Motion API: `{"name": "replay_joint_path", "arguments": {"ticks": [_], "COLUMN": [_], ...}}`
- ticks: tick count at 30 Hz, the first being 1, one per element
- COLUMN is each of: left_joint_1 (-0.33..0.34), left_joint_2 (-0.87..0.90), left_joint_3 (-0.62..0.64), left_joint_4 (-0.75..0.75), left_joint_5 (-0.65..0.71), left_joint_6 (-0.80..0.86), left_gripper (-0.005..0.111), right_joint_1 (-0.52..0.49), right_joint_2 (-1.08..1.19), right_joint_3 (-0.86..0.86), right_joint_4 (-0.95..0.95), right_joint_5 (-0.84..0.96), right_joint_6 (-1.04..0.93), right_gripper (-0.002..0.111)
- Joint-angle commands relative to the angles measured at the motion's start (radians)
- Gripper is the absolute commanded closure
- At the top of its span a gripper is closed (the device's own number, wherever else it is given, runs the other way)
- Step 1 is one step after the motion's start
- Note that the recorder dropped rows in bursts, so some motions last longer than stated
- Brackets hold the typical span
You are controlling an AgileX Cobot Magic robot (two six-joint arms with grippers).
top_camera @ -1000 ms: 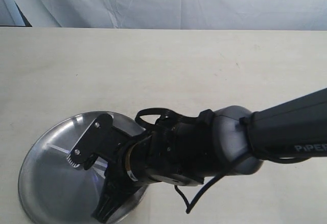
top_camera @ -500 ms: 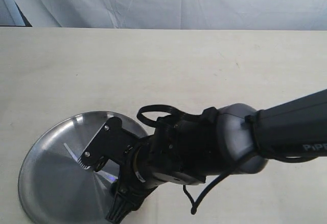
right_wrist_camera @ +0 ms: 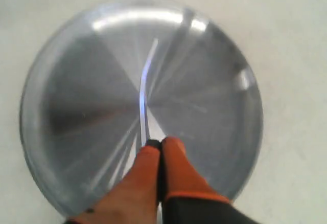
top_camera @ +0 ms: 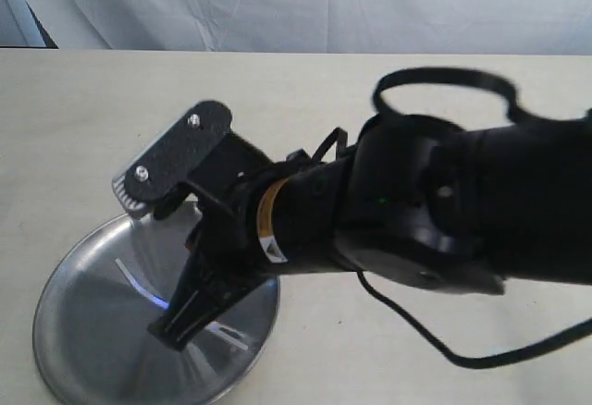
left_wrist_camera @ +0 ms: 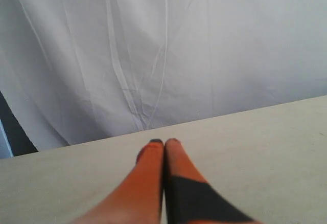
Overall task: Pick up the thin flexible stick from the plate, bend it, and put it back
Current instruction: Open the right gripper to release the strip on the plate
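Observation:
The plate (top_camera: 83,331), a shiny steel dish, sits at the table's near left. The thin flexible stick (top_camera: 139,283) shows over it as a whitish, slightly curved strip. In the right wrist view the stick (right_wrist_camera: 144,88) runs from my fingertips out across the middle of the plate (right_wrist_camera: 76,111). My right gripper (right_wrist_camera: 161,143) is shut, with the stick's near end pinched at its tips. From outside, the right gripper (top_camera: 165,329) points down over the plate's near part. My left gripper (left_wrist_camera: 164,142) is shut on nothing, high over bare table, facing the curtain.
The pale table (top_camera: 370,109) stretches behind and to the right of the plate. A white curtain (top_camera: 314,3) hangs beyond the far edge. The right arm's bulky wrist and its loose cable (top_camera: 435,349) cover the middle and right of the exterior view.
The right arm has risen and swung up toward the camera. Its fingers now slope steeply down over the plate, and more of the stick shows.

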Motion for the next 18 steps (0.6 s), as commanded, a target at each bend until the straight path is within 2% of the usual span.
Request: {"name": "replay_joint_path", "arguments": {"ticks": [1, 11, 12, 15, 18], "left_joint_1": [0.000, 0.012, 0.028, 0.169, 0.231], "left_joint_2": [-0.003, -0.020, -0.036, -0.168, -0.318], "left_joint_3": [0.006, 0.006, 0.006, 0.031, 0.066], "left_joint_4": [-0.005, -0.005, -0.005, -0.005, -0.005], "left_joint_5": [0.002, 0.000, -0.002, 0.007, 0.022], "left_joint_6": [-0.008, -0.008, -0.008, -0.008, -0.008], "left_gripper": [0.107, 0.107, 0.107, 0.107, 0.107], "right_joint_1": [-0.006, -0.006, -0.006, -0.006, -0.006], "right_joint_2": [-0.099, -0.238, -0.241, -0.243, -0.243], "right_joint_3": [-0.002, 0.000, 0.000, 0.000, 0.000], "right_joint_4": [-0.012, -0.060, -0.071, -0.113, -0.117], "right_joint_5": [-0.066, -0.077, -0.075, -0.084, -0.147], "right_joint_6": [-0.002, -0.008, -0.008, -0.008, -0.008], "right_gripper": [0.108, 0.108, 0.108, 0.108, 0.108]}}
